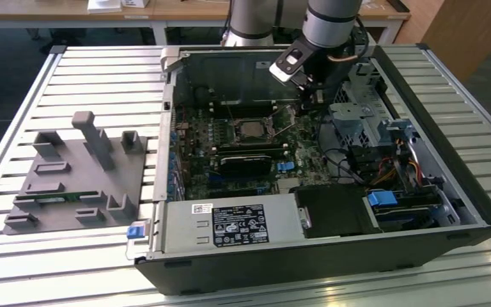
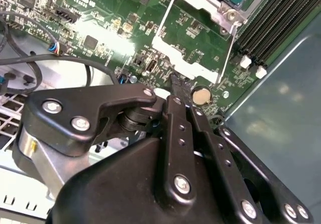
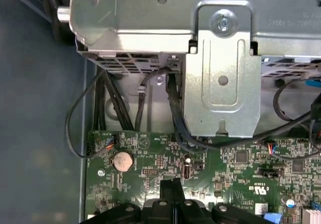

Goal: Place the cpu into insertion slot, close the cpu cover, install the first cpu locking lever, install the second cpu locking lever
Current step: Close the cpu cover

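Cpu is seated in the insertion slot; the tool, closed on nothing visible, is held low beside the open cpu cover, seemingly for pressing, not gripping.

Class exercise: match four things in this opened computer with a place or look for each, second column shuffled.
1 cpu
2 coin battery
3 grey fixture block
4 power supply box

A black label, at the near edge of the case
B square, silver-grey, in the middle of the green board
C outside the case, on the exterior view's left
D round, silver, near the board's edge

Pairs: 1-B, 2-D, 3-C, 4-A
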`<state>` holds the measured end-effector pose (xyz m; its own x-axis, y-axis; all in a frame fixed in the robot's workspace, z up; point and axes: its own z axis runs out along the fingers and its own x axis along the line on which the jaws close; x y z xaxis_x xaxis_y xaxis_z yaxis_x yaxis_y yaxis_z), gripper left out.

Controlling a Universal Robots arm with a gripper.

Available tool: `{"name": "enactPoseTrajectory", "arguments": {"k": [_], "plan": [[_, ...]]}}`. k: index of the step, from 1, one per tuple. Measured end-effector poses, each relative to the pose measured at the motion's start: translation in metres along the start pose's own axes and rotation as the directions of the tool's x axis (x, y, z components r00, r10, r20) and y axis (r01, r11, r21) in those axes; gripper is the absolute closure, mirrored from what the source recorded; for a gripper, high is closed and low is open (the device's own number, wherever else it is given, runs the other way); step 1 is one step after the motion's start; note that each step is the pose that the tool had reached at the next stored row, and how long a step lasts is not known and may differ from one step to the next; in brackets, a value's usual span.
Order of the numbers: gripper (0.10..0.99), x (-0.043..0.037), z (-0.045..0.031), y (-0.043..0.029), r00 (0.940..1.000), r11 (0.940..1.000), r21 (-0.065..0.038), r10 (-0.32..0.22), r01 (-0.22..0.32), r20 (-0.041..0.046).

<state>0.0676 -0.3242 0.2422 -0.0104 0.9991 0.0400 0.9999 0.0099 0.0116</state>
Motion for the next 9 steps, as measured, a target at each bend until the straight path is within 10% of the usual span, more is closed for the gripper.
{"name": "enactPoseTrajectory", "arguments": {"k": [9], "plan": [[0.980, 0.0000, 0.0005, -0.0053, 1.0000, 1.0000, 0.000, 0.000, 0.000, 0.0000]]}}
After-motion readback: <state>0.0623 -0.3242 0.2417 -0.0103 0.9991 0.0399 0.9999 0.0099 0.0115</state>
